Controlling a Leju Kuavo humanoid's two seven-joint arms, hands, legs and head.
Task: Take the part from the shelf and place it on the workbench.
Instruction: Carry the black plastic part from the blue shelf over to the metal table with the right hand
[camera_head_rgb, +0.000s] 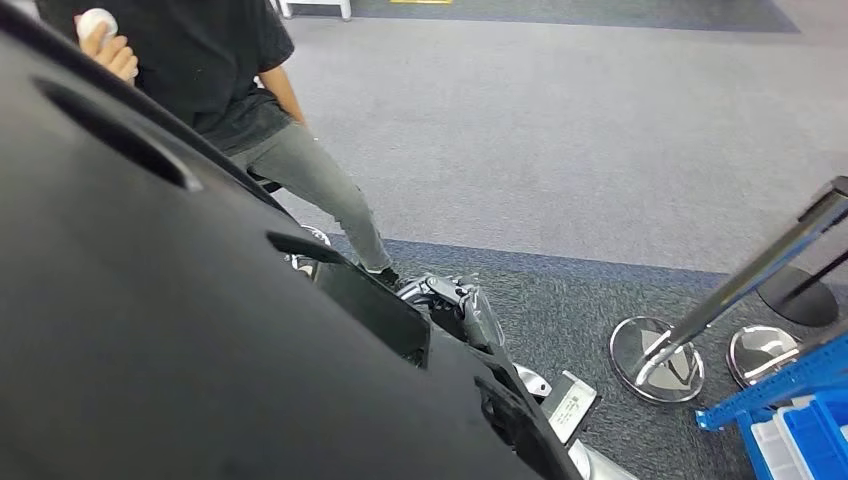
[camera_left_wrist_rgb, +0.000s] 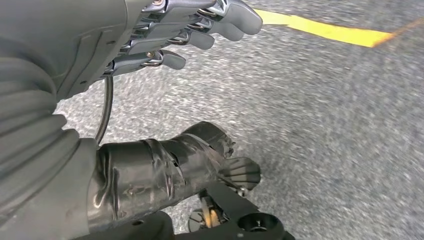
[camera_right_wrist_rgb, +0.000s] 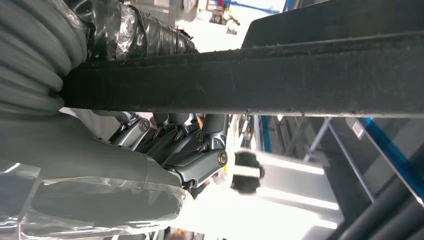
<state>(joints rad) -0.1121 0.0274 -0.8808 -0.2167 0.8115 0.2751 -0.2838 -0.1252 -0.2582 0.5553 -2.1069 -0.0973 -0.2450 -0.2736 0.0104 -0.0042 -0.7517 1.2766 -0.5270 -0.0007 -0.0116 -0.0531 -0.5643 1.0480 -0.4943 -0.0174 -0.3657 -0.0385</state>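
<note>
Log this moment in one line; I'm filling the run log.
part: carried | right hand: grips part edge | left hand: empty, over floor | person: ahead

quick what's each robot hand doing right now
Left robot hand: open, holding nothing, over the carpet.
Right robot hand: gripping the edge of the large black part.

Matt black part (camera_head_rgb: 150, 330), probably plastic.

The left robot hand (camera_left_wrist_rgb: 190, 30) hangs with fingers apart, holding nothing. The right robot hand (camera_right_wrist_rgb: 170, 145) grips a black part (camera_right_wrist_rgb: 250, 85).
</note>
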